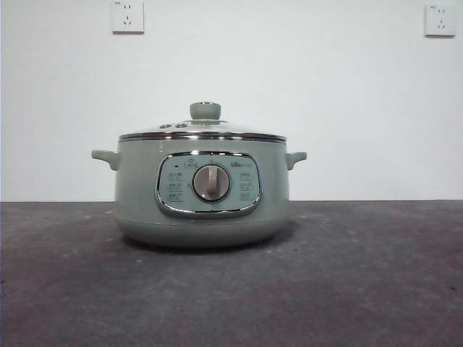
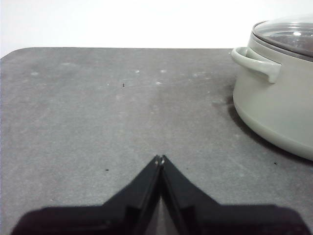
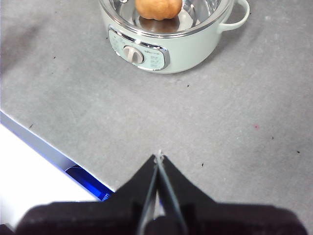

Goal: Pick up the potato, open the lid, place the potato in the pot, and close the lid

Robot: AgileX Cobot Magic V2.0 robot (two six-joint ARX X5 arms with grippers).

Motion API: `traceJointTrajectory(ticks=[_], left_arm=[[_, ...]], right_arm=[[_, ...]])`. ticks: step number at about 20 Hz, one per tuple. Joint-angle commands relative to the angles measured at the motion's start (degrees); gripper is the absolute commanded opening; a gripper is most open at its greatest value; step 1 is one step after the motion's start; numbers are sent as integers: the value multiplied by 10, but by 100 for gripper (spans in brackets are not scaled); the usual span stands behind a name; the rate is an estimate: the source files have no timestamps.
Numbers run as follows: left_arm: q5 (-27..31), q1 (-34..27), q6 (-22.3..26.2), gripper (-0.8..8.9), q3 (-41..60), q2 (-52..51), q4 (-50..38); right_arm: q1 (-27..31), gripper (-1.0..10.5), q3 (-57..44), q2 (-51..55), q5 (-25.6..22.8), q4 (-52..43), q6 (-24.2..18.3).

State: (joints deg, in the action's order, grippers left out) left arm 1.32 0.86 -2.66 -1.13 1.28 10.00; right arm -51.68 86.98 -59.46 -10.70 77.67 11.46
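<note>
The pale sage-green pot point(image 1: 202, 217) stands in the middle of the grey table, dial facing the front view. The glass lid point(image 1: 217, 129) sits closed on it, green knob point(image 1: 205, 110) on top. The orange-brown potato point(image 3: 157, 8) lies inside the pot point(image 3: 195, 54), seen through the lid in the right wrist view. My left gripper point(image 2: 160, 157) is shut and empty, low over bare table beside the pot point(image 2: 274, 107) and its lid point(image 2: 288, 36). My right gripper point(image 3: 159, 156) is shut and empty, raised well back from the pot on its dial side. Neither arm shows in the front view.
The table's near edge point(image 3: 49, 152) with a blue strip runs close to my right gripper. Two wall sockets point(image 1: 127, 16) point(image 1: 440, 19) hang on the white wall behind the table.
</note>
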Motion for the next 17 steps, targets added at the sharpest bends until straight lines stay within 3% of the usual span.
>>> traceJointTrajectory(ticks=[1, 3, 8, 11, 14, 17], left_arm=[[-1, 1, -3, -4, 6, 0, -6], [-1, 1, -3, -4, 6, 0, -6], [0, 1, -3, -4, 6, 0, -6], [-1, 1, -3, -4, 6, 0, -6], [-1, 1, -3, -4, 6, 0, -6], [-1, 1, -3, -4, 6, 0, -6]], right_arm=[[8, 0, -5, 1, -3, 14, -4], [36, 0, -5, 5, -7, 14, -50], [132, 0, -27, 52, -6, -21, -100], [202, 0, -129, 137, -6, -184, -145], [272, 0, -278, 234, -2, -362, -147], [348, 0, -451, 329, 40, -523, -140]])
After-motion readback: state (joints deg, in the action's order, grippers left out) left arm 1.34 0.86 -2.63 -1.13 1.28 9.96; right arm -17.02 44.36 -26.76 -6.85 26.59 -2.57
